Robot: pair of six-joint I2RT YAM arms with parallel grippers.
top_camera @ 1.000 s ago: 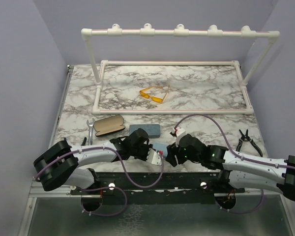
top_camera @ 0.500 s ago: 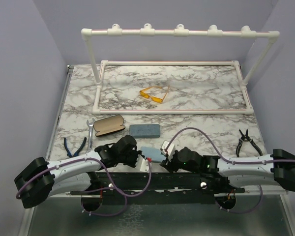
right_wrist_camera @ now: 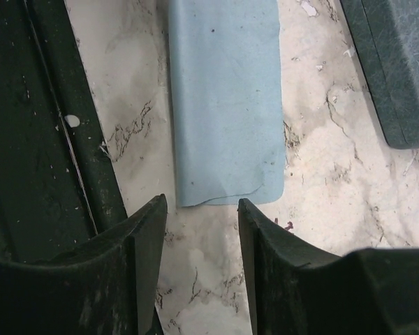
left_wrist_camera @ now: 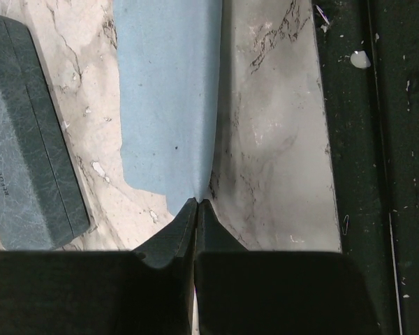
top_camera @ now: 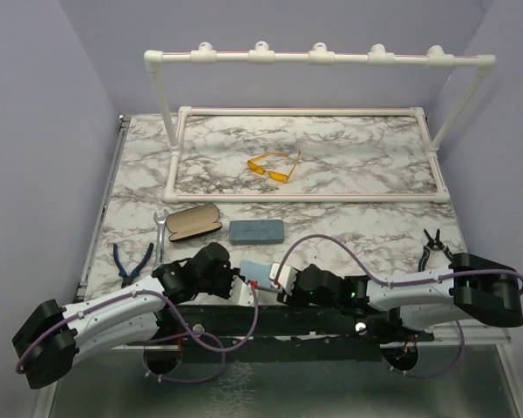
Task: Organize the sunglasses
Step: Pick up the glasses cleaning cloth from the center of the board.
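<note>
The yellow-orange sunglasses [top_camera: 273,167] lie unfolded on the marble inside the white pipe frame, far from both arms. Near the front edge a light blue cloth [top_camera: 256,271] lies flat between the two grippers. My left gripper [top_camera: 242,281] is shut, its tips [left_wrist_camera: 197,202] pinching the cloth's [left_wrist_camera: 167,98] near corner. From the other side my right gripper [top_camera: 277,279] stands open, with the cloth's [right_wrist_camera: 223,105] edge just beyond its tips [right_wrist_camera: 199,202] and bare marble between the fingers.
A grey-blue case [top_camera: 256,232] lies just behind the cloth, and an open black oval case [top_camera: 192,222] to its left. A wrench [top_camera: 161,233] and blue pliers [top_camera: 132,259] lie at the left, black pliers [top_camera: 436,248] at the right. The white pipe rack [top_camera: 318,57] stands at the back.
Both arms have drawn toward the front edge, and the cloth has come down flat onto the marble. The right gripper's jaws have narrowed a little.
</note>
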